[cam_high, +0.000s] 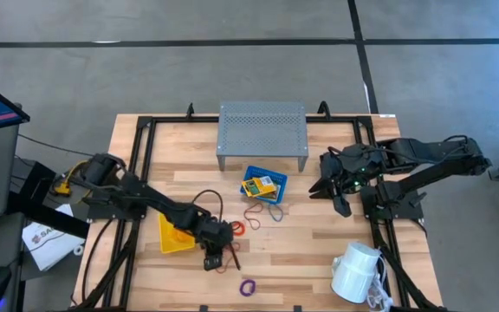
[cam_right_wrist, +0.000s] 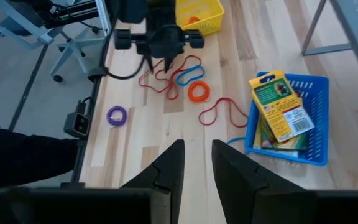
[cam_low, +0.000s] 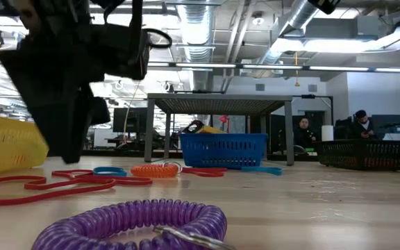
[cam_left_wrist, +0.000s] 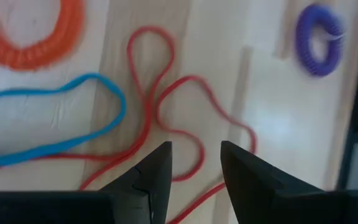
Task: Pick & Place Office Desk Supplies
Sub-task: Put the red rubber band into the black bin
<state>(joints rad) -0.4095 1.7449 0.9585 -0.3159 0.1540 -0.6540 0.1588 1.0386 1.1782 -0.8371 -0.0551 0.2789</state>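
Wooden table (cam_high: 319, 260) in an open workshop, sorting partly done, loops lying loose.

I'm seeing, left to right: the yellow bin (cam_high: 173, 236) beside my left claw (cam_left_wrist: 194, 171) holding something orange; that claw is hovering, fingers parted and grasping nothing, right over the red loop (cam_left_wrist: 166, 118), with the blue loop (cam_left_wrist: 48, 124), orange coil (cam_left_wrist: 33, 34) and purple coil (cam_left_wrist: 319, 37) ahead of it. The blue bin (cam_right_wrist: 306, 134) is carrying printed packets (cam_right_wrist: 278, 106). My right claw (cam_right_wrist: 196, 163) is waiting slightly parted, empty, past that bin. The grey riser (cam_high: 262, 130) and white mug (cam_high: 356, 270) are standing clear, I judge.
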